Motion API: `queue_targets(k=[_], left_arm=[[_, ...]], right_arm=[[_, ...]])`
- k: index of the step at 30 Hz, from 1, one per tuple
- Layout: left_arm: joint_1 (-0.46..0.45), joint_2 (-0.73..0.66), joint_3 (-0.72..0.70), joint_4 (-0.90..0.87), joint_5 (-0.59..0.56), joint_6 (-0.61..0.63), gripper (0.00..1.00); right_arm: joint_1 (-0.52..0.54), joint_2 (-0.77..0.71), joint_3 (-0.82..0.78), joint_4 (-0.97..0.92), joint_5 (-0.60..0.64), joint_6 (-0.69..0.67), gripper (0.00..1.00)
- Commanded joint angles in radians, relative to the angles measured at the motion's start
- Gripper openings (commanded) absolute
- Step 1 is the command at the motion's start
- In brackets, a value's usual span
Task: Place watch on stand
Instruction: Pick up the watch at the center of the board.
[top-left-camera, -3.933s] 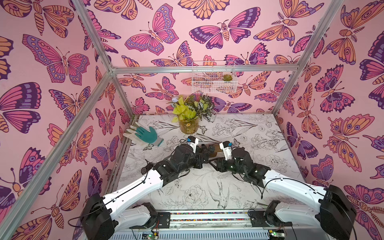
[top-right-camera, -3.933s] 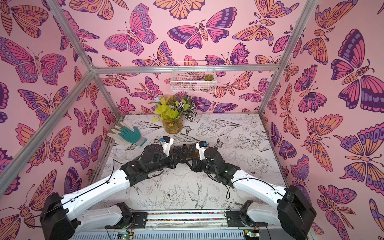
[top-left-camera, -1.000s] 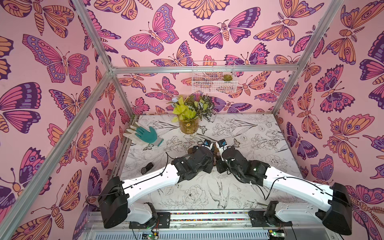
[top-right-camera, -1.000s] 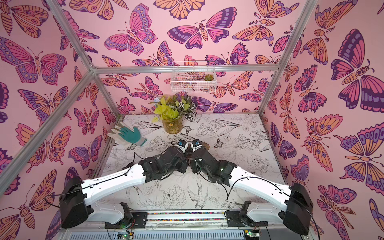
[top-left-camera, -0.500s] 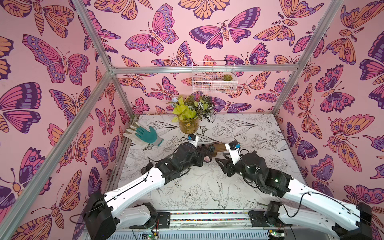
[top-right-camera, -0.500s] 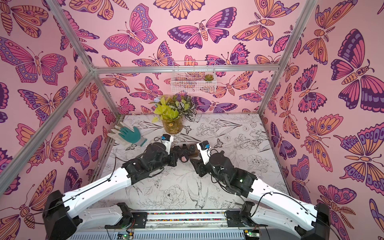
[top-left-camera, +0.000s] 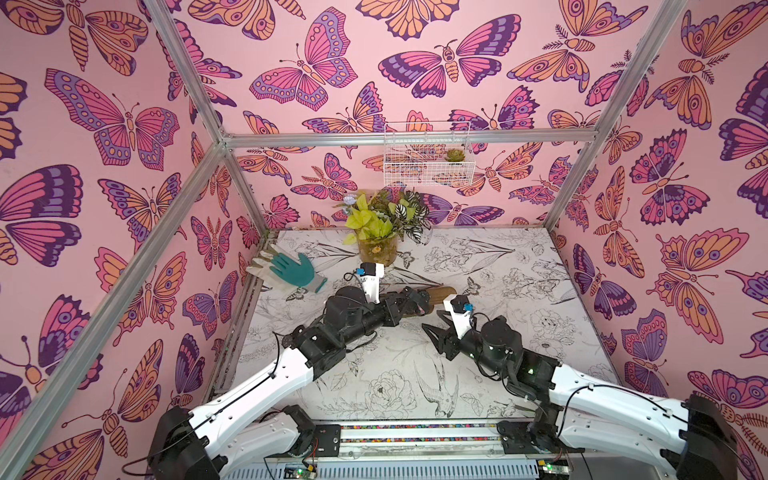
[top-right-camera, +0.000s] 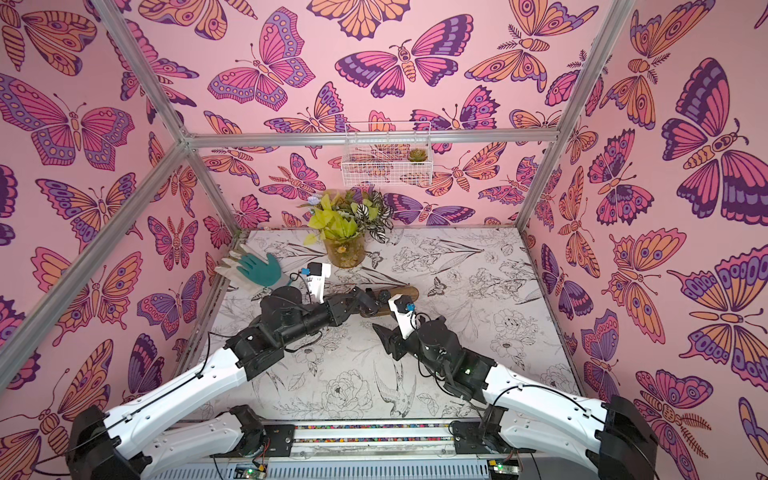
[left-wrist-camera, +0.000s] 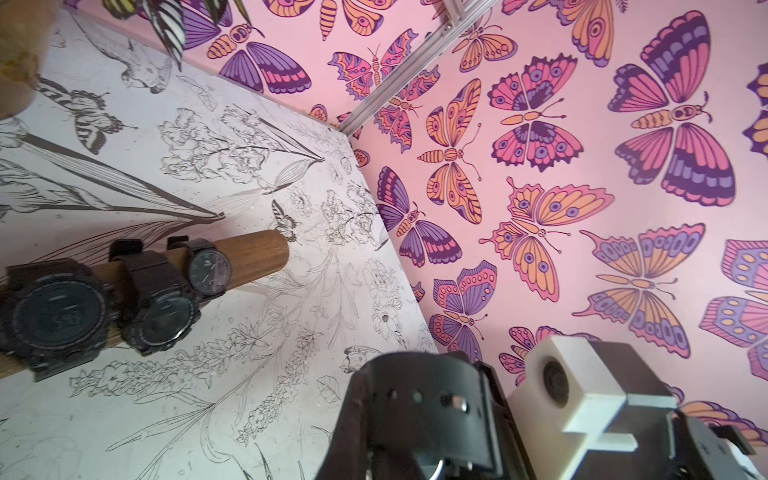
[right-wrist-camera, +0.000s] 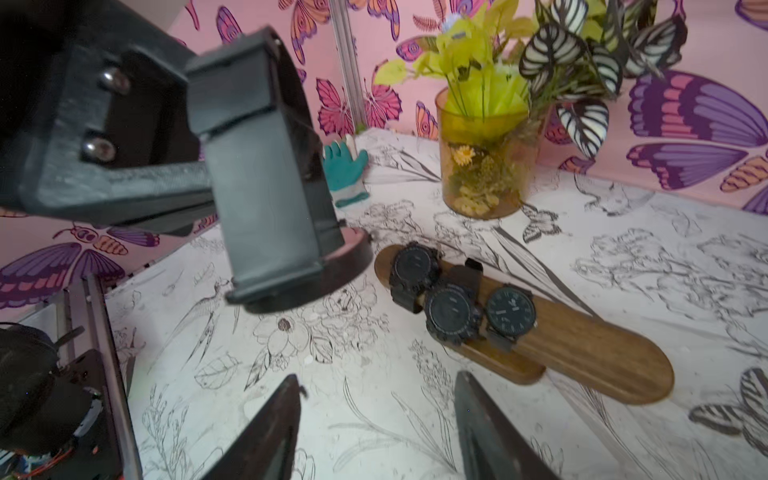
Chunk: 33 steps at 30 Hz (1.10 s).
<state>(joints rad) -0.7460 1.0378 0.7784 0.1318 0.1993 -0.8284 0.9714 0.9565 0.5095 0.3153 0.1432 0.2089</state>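
**A:** What does the left gripper (top-left-camera: 409, 302) have?

**B:** It is clamped tight on a black watch (left-wrist-camera: 415, 401). In the left wrist view, the strap with its row of holes loops right at the gripper.

**A:** And the right gripper (right-wrist-camera: 376, 376)?

**B:** Its two dark fingers stand moderately wide apart, with only bare tabletop (right-wrist-camera: 374, 415) showing between them. It touches nothing.

**A:** Where is the stand (right-wrist-camera: 582, 345)?

**B:** Just ahead of the right gripper, near its tips but apart from them, lying on the tabletop. In both top views the left gripper sits over the stand, whose bare rounded end sticks out past the gripper.

**A:** Anything on it?

**B:** Three other watches (right-wrist-camera: 453, 307), all dark, are strapped side by side round the bar, toward the end nearer the left gripper. The held watch is not on the bar.

**A:** What else is around?

**B:** A vase of leaves (right-wrist-camera: 482, 166) stands beyond the stand, seen from the right gripper. A teal glove (top-left-camera: 297, 272) lies well apart from both grippers.
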Motion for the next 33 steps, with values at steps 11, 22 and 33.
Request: queue_targets(k=[11,22,33], left_arm=[[-0.032,0.005,-0.027,0.049,0.056,0.003,0.0],[-0.042,0.016,-0.033,0.039,0.055,0.003,0.0],[-0.047,0.029,-0.028,0.042,0.055,-0.021,0.0]], right_arm=[[0.006,-0.021,0.01,0.204,-0.071,-0.126,0.4],[0.007,-0.001,0.022,0.205,-0.089,-0.129,0.43],[0.023,0.008,0.024,0.224,-0.061,-0.171,0.44]])
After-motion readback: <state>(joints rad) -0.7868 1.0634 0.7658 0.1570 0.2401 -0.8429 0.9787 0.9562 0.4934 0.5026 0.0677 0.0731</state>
